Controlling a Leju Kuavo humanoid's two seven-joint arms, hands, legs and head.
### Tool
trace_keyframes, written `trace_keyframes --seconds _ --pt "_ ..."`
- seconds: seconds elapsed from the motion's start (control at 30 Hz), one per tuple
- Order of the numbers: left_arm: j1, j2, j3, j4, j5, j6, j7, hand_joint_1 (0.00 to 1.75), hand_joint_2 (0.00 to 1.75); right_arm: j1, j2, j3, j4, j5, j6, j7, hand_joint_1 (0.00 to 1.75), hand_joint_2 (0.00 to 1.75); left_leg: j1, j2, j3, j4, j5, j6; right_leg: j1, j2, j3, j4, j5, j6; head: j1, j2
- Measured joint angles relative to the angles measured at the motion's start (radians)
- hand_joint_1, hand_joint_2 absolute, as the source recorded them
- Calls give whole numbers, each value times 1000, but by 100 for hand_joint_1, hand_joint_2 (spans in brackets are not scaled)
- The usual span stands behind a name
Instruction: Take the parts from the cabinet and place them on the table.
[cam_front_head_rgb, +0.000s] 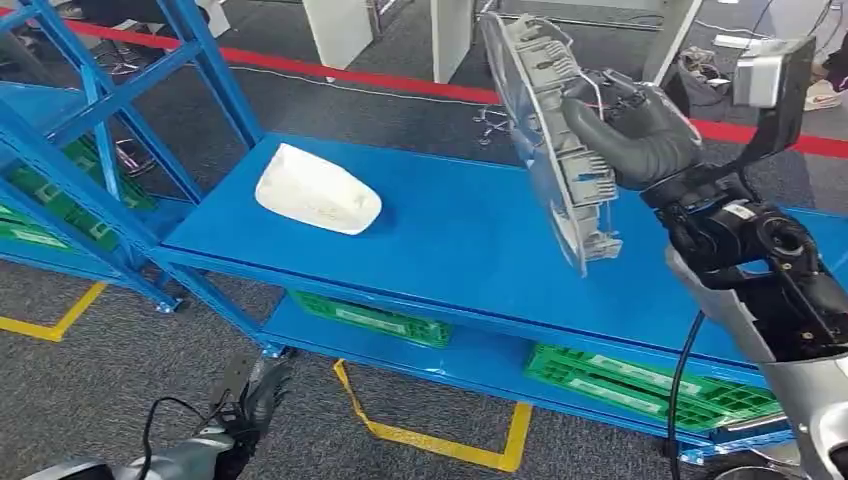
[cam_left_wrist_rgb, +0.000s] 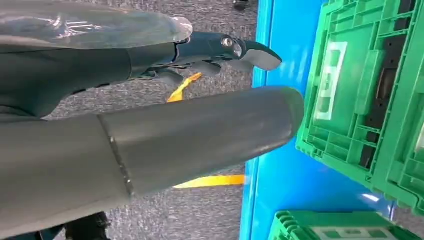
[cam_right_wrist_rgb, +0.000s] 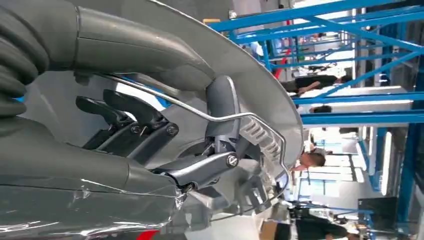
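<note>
My right hand (cam_front_head_rgb: 630, 125) grips a large grey plastic part (cam_front_head_rgb: 545, 130), a flat oval housing with ribs and clips, held on edge above the right half of the blue table (cam_front_head_rgb: 460, 235). Close up, that hand's fingers (cam_right_wrist_rgb: 125, 115) curl over the grey part (cam_right_wrist_rgb: 260, 95) and a thin wire on its back. A white moulded part (cam_front_head_rgb: 317, 190) lies on the table's left half. My left hand (cam_front_head_rgb: 250, 400) hangs low by the floor with nothing in it, its fingers (cam_left_wrist_rgb: 220, 47) spread near the lower shelf.
Green crates (cam_front_head_rgb: 640, 385) sit on the table's lower shelf (cam_left_wrist_rgb: 280, 175). A blue rack (cam_front_head_rgb: 70, 150) with green crates stands at the left. Yellow floor tape (cam_front_head_rgb: 440, 440) marks the carpet in front. A red line and white posts lie behind the table.
</note>
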Motion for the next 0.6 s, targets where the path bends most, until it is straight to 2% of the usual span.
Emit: trace_keyframes --seconds 0.6 --pt "2 3 0 1 -3 12 5 0 0 -5 7 0 0 6 -3 -4 175 175 0 0 0 0 0 0 0 0 0 0 0 0 0 0"
